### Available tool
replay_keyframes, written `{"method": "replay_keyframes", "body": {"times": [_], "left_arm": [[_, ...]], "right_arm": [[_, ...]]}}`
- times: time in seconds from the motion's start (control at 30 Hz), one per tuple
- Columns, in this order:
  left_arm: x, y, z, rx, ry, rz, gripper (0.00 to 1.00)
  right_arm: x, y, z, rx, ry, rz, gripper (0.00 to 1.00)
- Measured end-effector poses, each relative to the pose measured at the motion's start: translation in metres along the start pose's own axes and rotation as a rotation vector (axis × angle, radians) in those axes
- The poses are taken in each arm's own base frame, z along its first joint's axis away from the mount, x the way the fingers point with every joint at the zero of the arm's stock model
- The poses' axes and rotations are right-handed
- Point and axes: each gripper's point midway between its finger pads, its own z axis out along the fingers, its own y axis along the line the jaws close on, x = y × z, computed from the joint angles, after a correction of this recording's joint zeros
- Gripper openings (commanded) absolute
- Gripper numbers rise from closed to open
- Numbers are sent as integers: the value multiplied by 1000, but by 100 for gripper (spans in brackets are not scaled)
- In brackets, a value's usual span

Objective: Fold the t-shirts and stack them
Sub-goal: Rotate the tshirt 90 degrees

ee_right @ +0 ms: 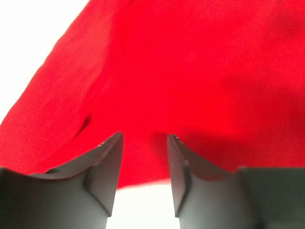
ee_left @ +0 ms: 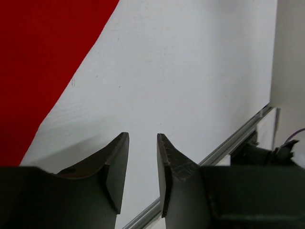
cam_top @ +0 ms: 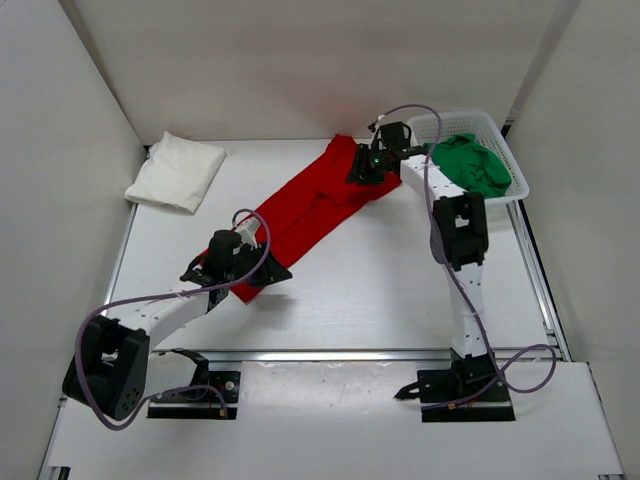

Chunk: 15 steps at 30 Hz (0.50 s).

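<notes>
You had roughly one shirt of three done: the white t-shirt (cam_top: 175, 170) lay folded at the far left corner of the table (cam_top: 380, 280), while the green t-shirt (cam_top: 472, 165) sat bunched and unfolded in the basket (cam_top: 517, 172) at the far right. The red t-shirt (cam_top: 310, 210) lay between them as a long diagonal strip, seemingly folded lengthwise but not yet crosswise. Your left gripper (ee_left: 143, 157) hung parted and empty over bare table just beside the strip's near end, and your right gripper (ee_right: 144, 157) stood released over its far end, gripping nothing, so most folding and all stacking remained.
</notes>
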Motion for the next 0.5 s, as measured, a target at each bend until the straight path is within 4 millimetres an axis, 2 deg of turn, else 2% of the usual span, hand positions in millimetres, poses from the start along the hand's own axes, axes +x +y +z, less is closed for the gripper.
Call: {"method": "replay_keyframes", "body": {"times": [0.1,0.2,0.23,0.3,0.37,0.43,0.5], "left_arm": [[-2,-2,-6,-18,6,52,26],[-6,-2,-12,-23,9,78,16],[-9,-1,-14,-30,4,77,13],[-14,5,-19,-46,-5,70,10],[-17,9,-23,-47,-10,54,4],[-22,11,-27,-20,-15,21,1],[-27,16,-32,21,-33,-26,0]], "right_arm": [[1,39,-56,-5,-27,-45,42],[-4,96,-121,-83,-145,-118,43],[1,114,-140,-116,-184,-137,42],[25,140,-164,-169,-218,-160,42],[62,158,-165,-215,-206,-169,42],[110,167,-145,-242,-133,-157,48],[162,166,-118,-236,-24,-129,50]]}}
